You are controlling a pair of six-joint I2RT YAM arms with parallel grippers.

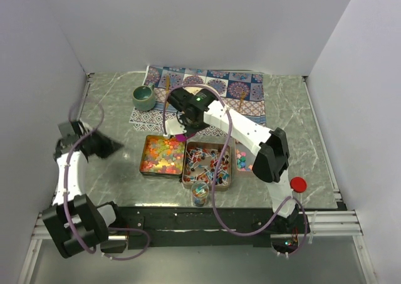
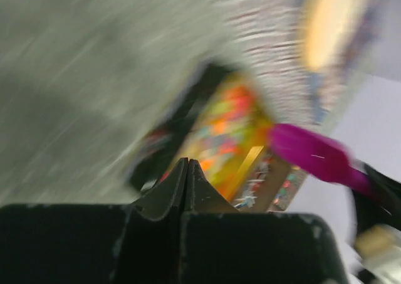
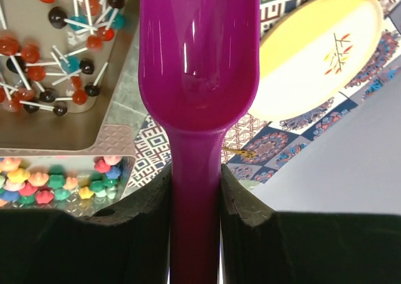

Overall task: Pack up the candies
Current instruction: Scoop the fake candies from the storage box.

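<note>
Three trays hold the candies: orange-yellow-red gummies [image 1: 161, 155], red-blue-white wrapped pieces on sticks [image 1: 208, 162] and pastel star-like pieces [image 1: 242, 161], partly hidden by the right arm. My right gripper [image 1: 182, 128] is shut on the handle of the purple scoop [image 3: 197, 64], whose bowl is empty and hangs over the far edge of the trays. In the right wrist view the stick pieces [image 3: 50, 58] and pastel pieces [image 3: 56, 180] lie to the left. My left gripper [image 2: 187, 163] is shut and empty, left of the gummy tray [image 2: 232, 124]; its view is blurred.
A small clear jar [image 1: 200, 194] with some candies stands in front of the trays. A round red lid [image 1: 298, 184] lies at the right front. A green cup [image 1: 144, 97] and a patterned cloth [image 1: 241, 86] are behind; a yellow plate [image 3: 319, 52] rests on the cloth.
</note>
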